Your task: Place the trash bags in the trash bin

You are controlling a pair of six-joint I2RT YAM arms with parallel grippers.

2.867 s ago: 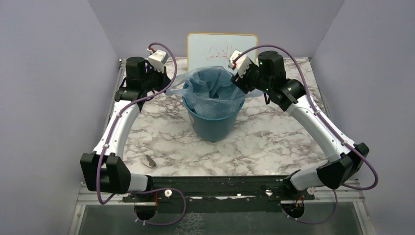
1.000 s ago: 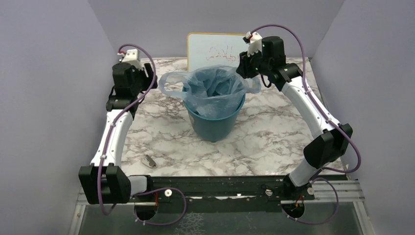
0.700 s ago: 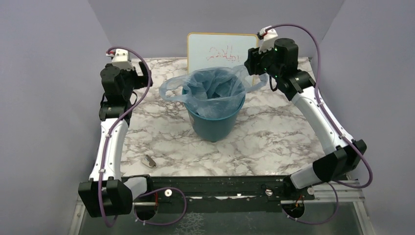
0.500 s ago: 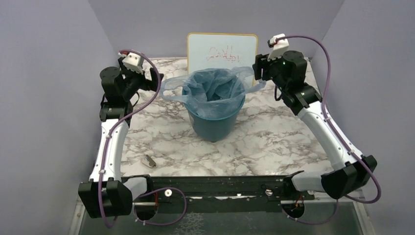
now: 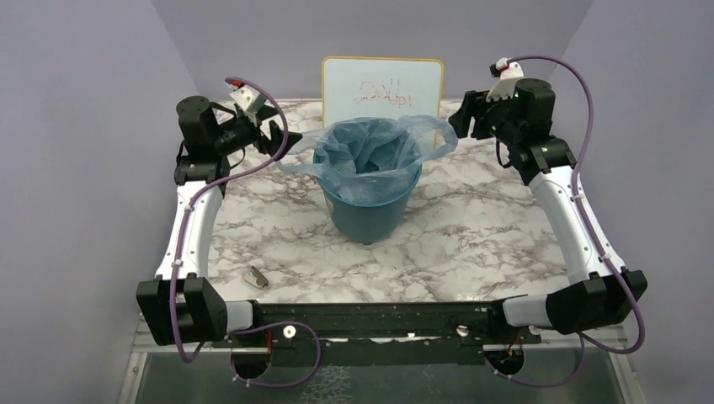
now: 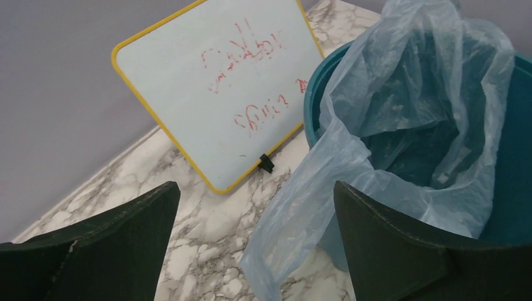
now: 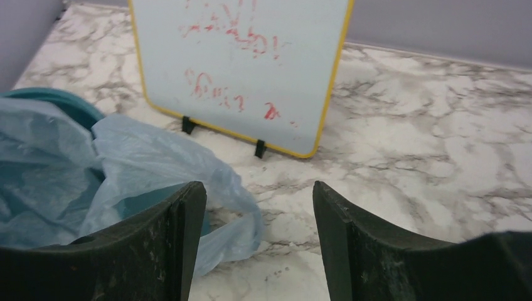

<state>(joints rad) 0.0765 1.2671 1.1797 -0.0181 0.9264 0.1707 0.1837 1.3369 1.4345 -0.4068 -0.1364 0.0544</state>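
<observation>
While the marble table [image 5: 471, 244] carried everything, the whiteboard [image 5: 382, 82] at the back bore red scribbles too loose to read. The trash bin [image 5: 370, 210] stood mid-table, the trash bags [image 5: 366, 151] lining it, flaps draped over both sides. Both arms had drawn outward since earlier; left gripper [image 5: 274, 135] and right gripper [image 5: 465, 118] stood spread, holding nothing.

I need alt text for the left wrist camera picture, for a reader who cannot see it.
A light-blue plastic bag lines a teal bin, with one loose flap hanging over the rim toward the marble table. The left claw is open and holds nothing. Behind stands a yellow-framed whiteboard with red scribbles.
</observation>
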